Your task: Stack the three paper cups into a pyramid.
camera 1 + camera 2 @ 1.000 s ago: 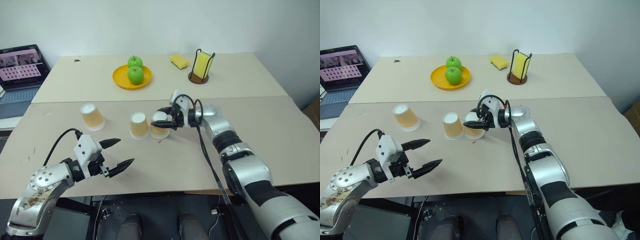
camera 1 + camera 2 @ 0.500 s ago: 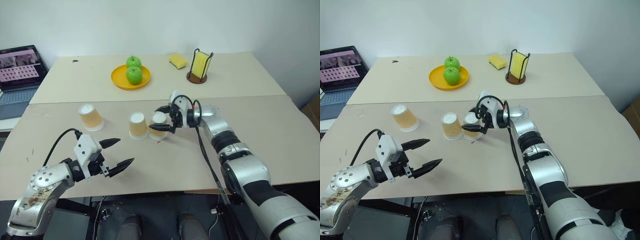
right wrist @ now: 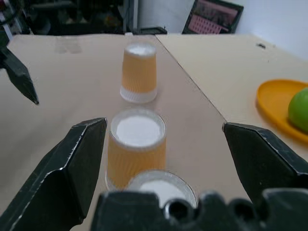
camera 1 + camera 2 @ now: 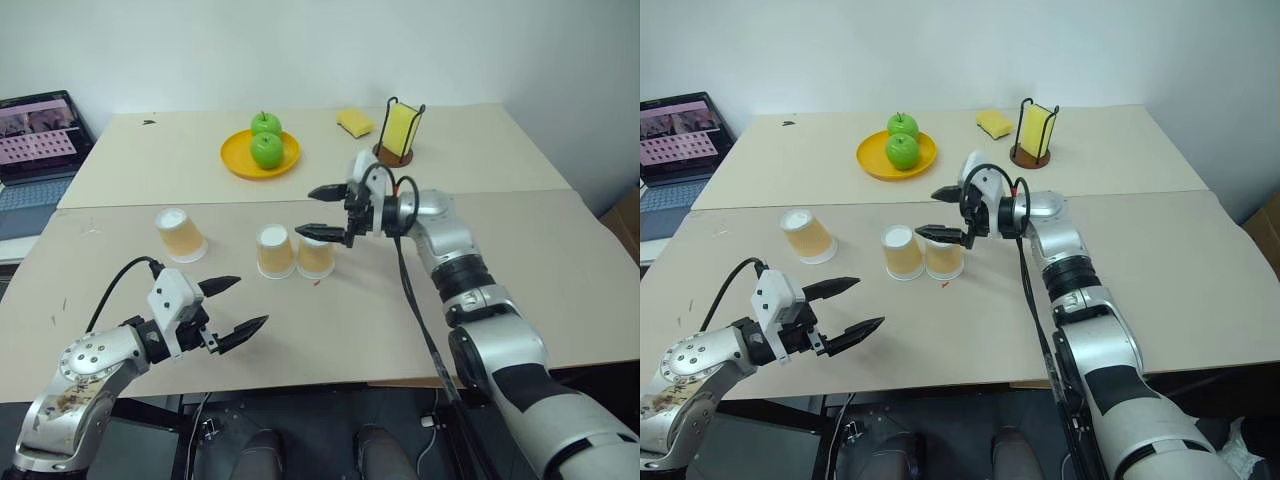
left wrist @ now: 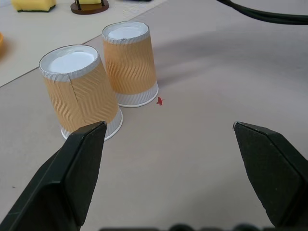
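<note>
Three paper cups stand upside down on the near table. Two of them, a cup point(image 4: 274, 250) and a cup point(image 4: 316, 257), stand side by side and almost touch. The third cup point(image 4: 180, 233) stands apart to the left. My right gripper point(image 4: 310, 210) hangs open just above the right-hand cup of the pair, pointing left, with nothing between its fingers. In the right wrist view all three cups line up: point(image 3: 161, 190), point(image 3: 137, 144), point(image 3: 138, 72). My left gripper point(image 4: 250, 301) is open and empty near the front edge, aimed at the pair point(image 5: 82, 91), point(image 5: 130, 62).
On the far table sit a yellow plate point(image 4: 232, 160) with two green apples point(image 4: 267, 150), a yellow sponge point(image 4: 355, 121) and a wire holder point(image 4: 402, 135) with another sponge. A laptop point(image 4: 40, 140) stands at the far left. A seam runs between the two tables.
My right gripper opened, let go of the right-hand cup beside the middle one, and rose above it. The left gripper stayed still.
</note>
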`<state>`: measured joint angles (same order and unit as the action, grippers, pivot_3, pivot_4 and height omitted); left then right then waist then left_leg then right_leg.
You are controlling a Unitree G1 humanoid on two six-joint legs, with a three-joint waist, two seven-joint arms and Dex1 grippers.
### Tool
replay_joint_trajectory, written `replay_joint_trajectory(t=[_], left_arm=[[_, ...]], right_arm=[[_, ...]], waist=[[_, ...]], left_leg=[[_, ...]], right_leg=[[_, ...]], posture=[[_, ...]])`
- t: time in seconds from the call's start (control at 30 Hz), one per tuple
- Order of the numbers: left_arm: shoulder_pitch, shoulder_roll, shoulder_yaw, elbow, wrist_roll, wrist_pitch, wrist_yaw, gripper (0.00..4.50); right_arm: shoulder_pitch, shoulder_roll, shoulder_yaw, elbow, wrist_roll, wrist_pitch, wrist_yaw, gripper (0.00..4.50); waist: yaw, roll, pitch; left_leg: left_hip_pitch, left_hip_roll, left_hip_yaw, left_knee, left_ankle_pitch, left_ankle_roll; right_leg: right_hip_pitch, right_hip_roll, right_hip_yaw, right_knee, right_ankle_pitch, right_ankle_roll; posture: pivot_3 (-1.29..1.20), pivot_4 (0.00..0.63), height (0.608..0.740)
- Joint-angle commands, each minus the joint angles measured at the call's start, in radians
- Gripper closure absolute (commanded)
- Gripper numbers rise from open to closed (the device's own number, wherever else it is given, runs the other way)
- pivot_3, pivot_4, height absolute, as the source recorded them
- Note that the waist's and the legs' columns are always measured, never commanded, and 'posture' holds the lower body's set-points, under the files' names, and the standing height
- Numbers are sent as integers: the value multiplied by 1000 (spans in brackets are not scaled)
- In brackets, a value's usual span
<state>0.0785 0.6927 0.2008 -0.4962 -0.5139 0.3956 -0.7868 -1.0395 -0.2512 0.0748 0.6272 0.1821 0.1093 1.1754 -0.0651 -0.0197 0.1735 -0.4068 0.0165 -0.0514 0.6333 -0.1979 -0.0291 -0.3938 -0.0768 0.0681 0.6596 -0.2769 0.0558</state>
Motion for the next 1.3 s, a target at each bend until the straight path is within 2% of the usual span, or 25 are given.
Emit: replay_joint_trajectory(t=[0.03,0.23,0.37,0.47,0.83,1.3], left_arm=[[5,-69,39,-38,-23,20,107,0],[8,-397,151,-67,223,-50,640,0],[12,-480,155,-49,341,-86,783,0],[-32,-474,159,39,357,-111,784,0],[-372,-303,114,553,344,-193,588,0],[-558,-280,126,737,286,-224,511,0]], right_arm=[[37,-30,-43,-226,87,135,-26,17],[167,-144,-82,-400,87,246,-129,17],[229,-201,-113,-469,107,304,-176,17],[260,-223,-129,-504,115,331,-208,17],[313,-282,-177,-571,143,370,-290,17],[355,-295,-188,-604,154,372,-339,17]], waist=[[2,0,0],[20,-3,-1],[23,-3,-1],[26,-3,-1],[25,-3,-1],[25,-4,-1]], left_leg=[[0,0,0,0,0,0],[0,0,0,1,0,0],[-1,-1,0,1,0,0],[-1,-1,0,2,0,0],[-2,-2,0,2,0,0],[-2,-2,-1,2,0,0]], right_leg=[[0,0,0,0,0,0],[1,-1,0,0,0,0],[1,-1,0,-1,0,0],[1,-1,0,-1,0,0],[1,-1,-1,-3,0,0],[1,-1,-1,-2,0,0]], posture=[[0,150,732],[0,150,732],[0,150,732],[0,150,732],[0,150,732],[0,150,732]])
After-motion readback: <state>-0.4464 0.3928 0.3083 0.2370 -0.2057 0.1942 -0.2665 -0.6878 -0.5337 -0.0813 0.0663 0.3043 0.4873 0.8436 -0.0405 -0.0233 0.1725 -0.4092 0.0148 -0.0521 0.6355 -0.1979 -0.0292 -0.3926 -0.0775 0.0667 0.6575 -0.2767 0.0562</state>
